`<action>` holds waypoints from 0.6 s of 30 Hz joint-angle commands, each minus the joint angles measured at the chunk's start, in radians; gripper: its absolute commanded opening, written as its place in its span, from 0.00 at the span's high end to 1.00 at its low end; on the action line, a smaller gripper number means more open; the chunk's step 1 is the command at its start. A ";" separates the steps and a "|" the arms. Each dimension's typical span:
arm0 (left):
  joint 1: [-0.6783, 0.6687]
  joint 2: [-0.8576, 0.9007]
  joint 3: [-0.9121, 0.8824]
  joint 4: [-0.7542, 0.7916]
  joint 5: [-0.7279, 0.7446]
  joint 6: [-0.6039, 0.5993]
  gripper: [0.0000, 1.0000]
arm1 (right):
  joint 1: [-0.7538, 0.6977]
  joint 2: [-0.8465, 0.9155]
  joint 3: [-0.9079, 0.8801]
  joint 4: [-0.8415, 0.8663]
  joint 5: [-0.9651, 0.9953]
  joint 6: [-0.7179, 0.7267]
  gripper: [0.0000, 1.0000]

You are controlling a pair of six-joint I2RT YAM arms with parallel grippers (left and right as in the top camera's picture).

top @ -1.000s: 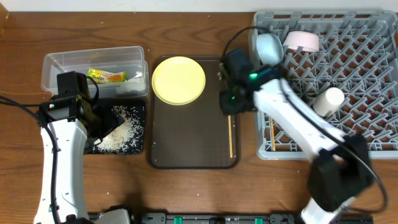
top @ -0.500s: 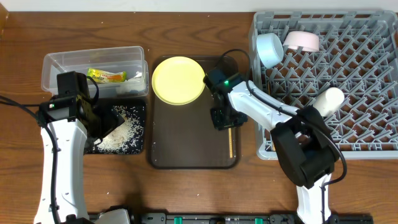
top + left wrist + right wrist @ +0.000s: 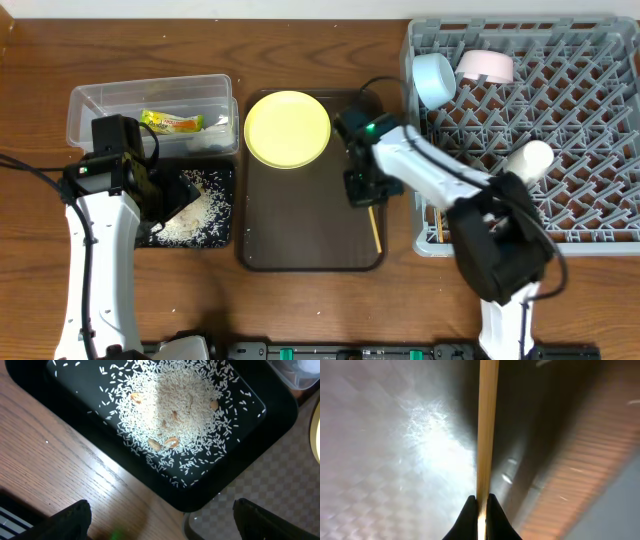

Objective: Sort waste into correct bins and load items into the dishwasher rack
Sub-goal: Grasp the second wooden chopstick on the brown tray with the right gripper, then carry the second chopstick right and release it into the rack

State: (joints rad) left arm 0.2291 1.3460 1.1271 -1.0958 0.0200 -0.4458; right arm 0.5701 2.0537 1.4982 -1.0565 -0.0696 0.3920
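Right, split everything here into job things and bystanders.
Job: wrapper, clear tub, rice, black tray, yellow plate, blue bowl, pale bowl, cup, rack, chopstick in the right tool, second chopstick in the rack.
Lying about: brown serving tray, table.

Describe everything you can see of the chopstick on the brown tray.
The chopstick is a thin, straight stick of pale, plain wood. It sits over the right side of the brown tray, angled slightly so its near end points toward the tray's front right corner. The right gripper has its jaws shut around the middle, pinching it from both sides. Whether the near end rests on the tray or is raised off it cannot be told.
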 commanded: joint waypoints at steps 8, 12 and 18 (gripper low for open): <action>0.005 -0.009 -0.004 -0.003 -0.002 -0.001 0.07 | -0.169 -0.349 0.065 -0.022 0.127 -0.109 0.99; 0.005 -0.009 -0.004 -0.003 -0.002 -0.001 0.07 | -0.237 -0.347 0.052 -0.068 0.148 -0.121 0.99; 0.005 -0.009 -0.004 -0.003 -0.002 -0.001 0.07 | -0.282 -0.299 -0.040 -0.050 0.148 -0.124 0.99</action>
State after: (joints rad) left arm 0.2291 1.3460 1.1271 -1.0958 0.0200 -0.4458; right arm 0.2974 1.7172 1.5036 -1.1145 0.0620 0.2848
